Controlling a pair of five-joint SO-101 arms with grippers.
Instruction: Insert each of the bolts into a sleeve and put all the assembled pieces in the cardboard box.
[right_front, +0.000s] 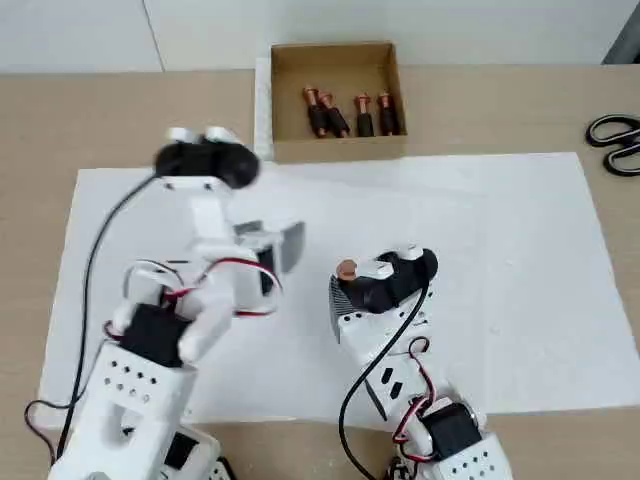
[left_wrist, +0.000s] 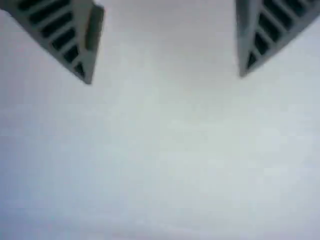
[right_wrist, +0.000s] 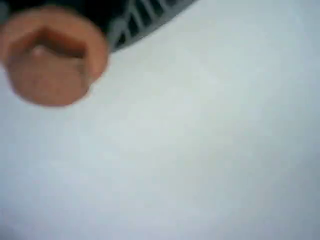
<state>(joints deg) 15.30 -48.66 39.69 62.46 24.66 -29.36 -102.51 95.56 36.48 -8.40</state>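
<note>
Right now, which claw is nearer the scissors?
Right. The right claw, holding a bolt, lies on the side of the scissors; the left claw is farther off, beyond it.

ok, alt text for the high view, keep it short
The right gripper holds a copper-headed bolt above a white sheet, with the left gripper open beside it. Four assembled pieces lie in the cardboard box beyond; scissors lie on the bare table.
</note>
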